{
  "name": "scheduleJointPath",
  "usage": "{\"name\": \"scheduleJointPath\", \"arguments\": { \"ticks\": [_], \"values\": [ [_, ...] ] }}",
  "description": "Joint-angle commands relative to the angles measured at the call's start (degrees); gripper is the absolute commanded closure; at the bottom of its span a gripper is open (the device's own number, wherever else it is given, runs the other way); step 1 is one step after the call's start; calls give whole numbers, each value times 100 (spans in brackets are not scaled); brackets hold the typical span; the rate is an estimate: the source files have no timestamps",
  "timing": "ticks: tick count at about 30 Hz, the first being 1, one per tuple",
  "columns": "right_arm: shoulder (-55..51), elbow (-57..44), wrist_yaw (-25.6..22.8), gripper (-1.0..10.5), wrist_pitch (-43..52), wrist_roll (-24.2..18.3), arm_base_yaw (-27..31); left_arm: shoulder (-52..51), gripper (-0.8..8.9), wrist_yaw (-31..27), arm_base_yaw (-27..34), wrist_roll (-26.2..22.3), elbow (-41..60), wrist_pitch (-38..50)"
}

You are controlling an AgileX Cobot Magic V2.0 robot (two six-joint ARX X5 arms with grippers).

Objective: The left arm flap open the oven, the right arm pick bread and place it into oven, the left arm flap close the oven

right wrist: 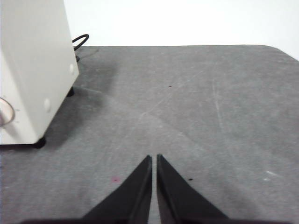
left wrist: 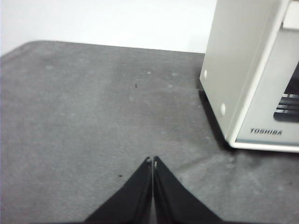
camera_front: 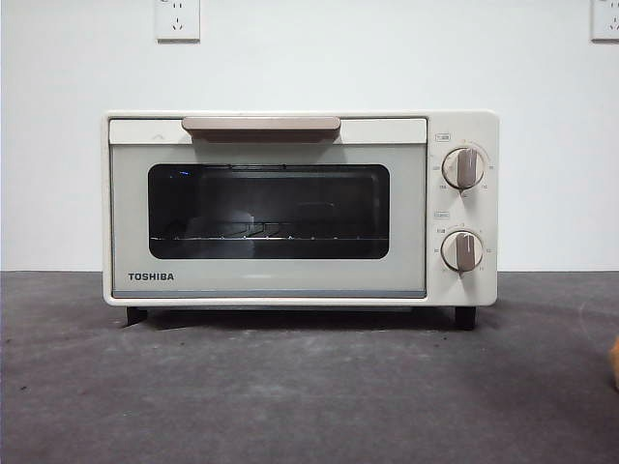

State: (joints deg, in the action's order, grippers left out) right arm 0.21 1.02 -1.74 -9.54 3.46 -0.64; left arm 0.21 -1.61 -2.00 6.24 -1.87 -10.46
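The left gripper (left wrist: 153, 161) was clenched, its two black jaws pressed tip to tip on nothing, poised over bare table (left wrist: 93, 116) to the left of the oven (camera_front: 300, 208). The right gripper (right wrist: 154, 158) was likewise closed and empty, over the table to the right of the oven, near the knob side. Neither touched anything.

The oven stood square at the middle of the table on black feet, its door fully shut, the beige bar handle (camera_front: 261, 125) running along the door's top edge. Through the dark glass window (camera_front: 269, 211) a wire rack was visible and no bread lay on it.

Judgement: the oven looked rigid and heavy enough to stay put under a light pull. The handle is the proper place to take hold; its smooth bar may slip under closed jaws, so a hook from above seems advisable.

An orange sliver (camera_front: 615, 360) at the right edge of the front view may be the bread; this could not be confirmed.
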Motion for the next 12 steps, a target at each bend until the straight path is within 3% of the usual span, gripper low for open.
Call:
{"name": "scheduleJointPath", "arguments": {
  "ticks": [1, 5, 12],
  "values": [
    [0, -39, 234, 932, 33, 481, 2, -2, 806, 15, 11, 592, 118, -11],
    [0, 20, 868, 935, 24, 750, 0, 11, 803, 127, 7, 820, 52, -39],
    [4, 557, 887, 936, -358, 1517, -15, 240, 803, 142, -142, 1598, -479, -68]
  ]
}}
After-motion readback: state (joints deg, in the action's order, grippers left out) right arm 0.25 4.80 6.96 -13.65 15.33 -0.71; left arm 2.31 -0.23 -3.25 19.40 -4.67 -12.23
